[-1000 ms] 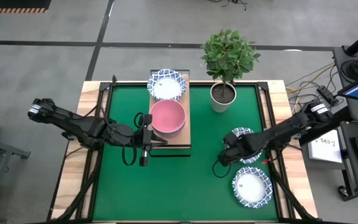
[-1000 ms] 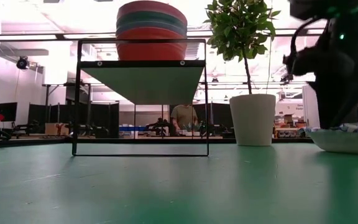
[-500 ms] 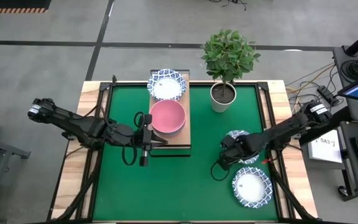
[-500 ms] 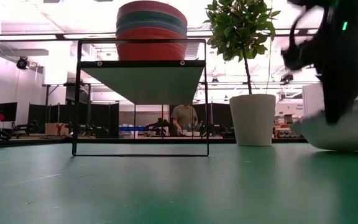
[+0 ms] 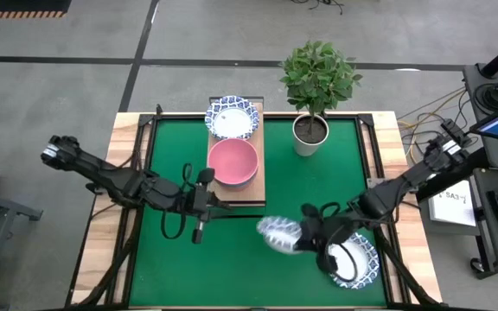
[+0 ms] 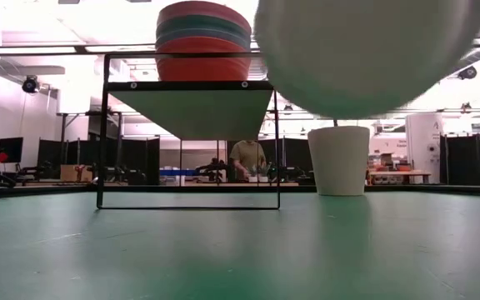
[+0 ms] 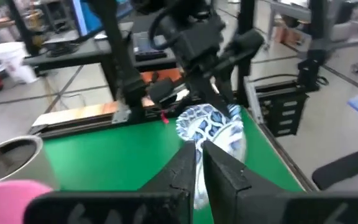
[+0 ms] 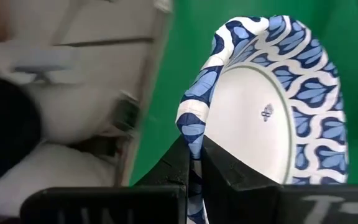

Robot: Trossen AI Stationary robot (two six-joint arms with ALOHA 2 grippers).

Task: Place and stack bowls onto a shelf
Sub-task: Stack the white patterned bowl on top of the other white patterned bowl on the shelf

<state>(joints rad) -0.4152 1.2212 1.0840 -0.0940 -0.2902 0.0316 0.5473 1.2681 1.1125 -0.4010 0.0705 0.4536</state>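
Bowls: we count three patterned, one on the shelf (image 5: pixel 237 164), one on the mat (image 5: pixel 232 259), one (image 5: pixel 277 234) clamped by the right gripper (image 5: pixel 299 237) at 5 o'clock; left gripper (image 5: pixel 201 188) clenched.

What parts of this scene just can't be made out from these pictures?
- Low view: the carried patterned bowl, close and blurred, hides the plant above its pot.
- High view: that bowl is motion-smeared; the right arm covers part of the bowl on the mat.
- High view: the pink bowl hides those stacked beneath.
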